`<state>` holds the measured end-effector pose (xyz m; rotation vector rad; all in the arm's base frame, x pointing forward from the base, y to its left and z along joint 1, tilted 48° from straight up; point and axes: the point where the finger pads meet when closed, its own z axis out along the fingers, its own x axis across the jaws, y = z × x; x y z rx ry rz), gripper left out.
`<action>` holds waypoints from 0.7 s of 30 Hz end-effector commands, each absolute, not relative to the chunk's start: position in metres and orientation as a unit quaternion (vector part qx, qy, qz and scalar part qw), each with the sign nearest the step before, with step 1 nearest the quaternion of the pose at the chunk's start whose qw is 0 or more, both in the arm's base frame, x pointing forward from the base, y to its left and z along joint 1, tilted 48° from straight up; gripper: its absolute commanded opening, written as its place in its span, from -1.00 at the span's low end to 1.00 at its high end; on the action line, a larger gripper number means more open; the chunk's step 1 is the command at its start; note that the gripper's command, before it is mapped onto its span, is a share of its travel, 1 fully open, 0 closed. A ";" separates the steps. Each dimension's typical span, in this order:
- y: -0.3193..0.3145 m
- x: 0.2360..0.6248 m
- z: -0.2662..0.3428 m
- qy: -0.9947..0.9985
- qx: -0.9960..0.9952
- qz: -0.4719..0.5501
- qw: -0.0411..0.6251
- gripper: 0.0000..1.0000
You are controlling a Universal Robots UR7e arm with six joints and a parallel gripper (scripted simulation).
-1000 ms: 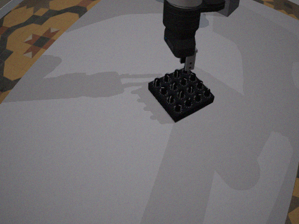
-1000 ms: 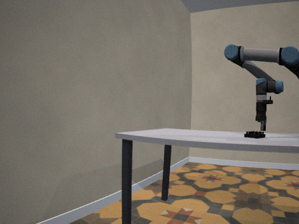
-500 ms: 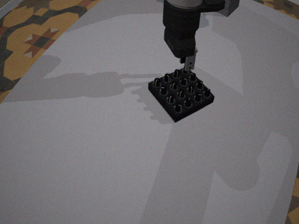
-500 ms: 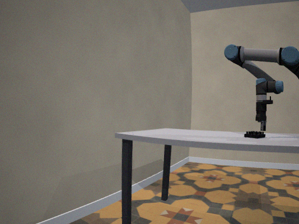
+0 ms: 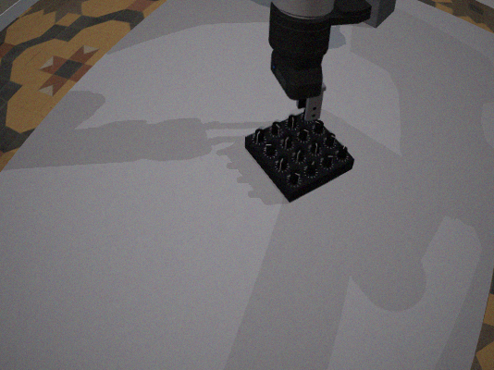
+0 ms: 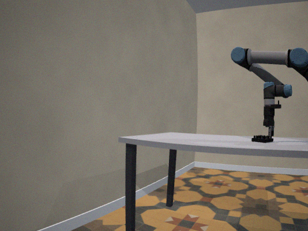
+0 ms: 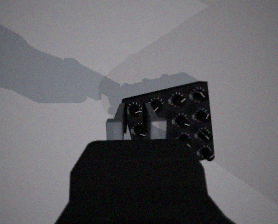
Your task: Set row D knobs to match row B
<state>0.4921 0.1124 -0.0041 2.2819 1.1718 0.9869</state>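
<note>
The black knob box (image 5: 300, 158) stands on the grey table, with rows of black knobs that have white lines. It also shows in the wrist view (image 7: 175, 120) and small in the exterior view (image 6: 262, 139). My gripper (image 5: 310, 113) hangs straight down over the box's far corner region. In the wrist view its two light fingers stand either side of the corner knob (image 7: 135, 109). The fingers are partly open, with small gaps to the knob. The printed names are too small to read.
The arm's wrist (image 5: 301, 30) rises above the box's far side. The table's left edge (image 6: 124, 140) is far from the box. Patterned floor tiles (image 5: 55, 34) lie beyond the table.
</note>
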 end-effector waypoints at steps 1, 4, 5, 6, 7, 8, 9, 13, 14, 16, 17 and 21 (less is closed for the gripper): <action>0.113 0.494 -0.006 0.418 0.814 0.353 0.195 -0.07; 0.112 0.496 -0.007 0.418 0.814 0.353 0.195 -0.07; 0.112 0.496 -0.007 0.418 0.814 0.353 0.195 -0.07; 0.112 0.496 -0.008 0.418 0.814 0.353 0.195 -0.07; 0.112 0.497 -0.008 0.418 0.814 0.353 0.195 -0.07; 0.112 0.497 -0.008 0.418 0.814 0.353 0.195 -0.07; 0.112 0.497 -0.008 0.418 0.814 0.353 0.195 -0.07; 0.112 0.497 -0.008 0.418 0.814 0.353 0.195 -0.07; 0.112 0.497 -0.008 0.418 0.814 0.353 0.195 -0.07; 0.112 0.497 -0.008 0.418 0.814 0.353 0.195 -0.07; 0.112 0.497 -0.008 0.418 0.814 0.353 0.195 -0.07; 0.112 0.497 -0.008 0.418 0.814 0.353 0.195 -0.07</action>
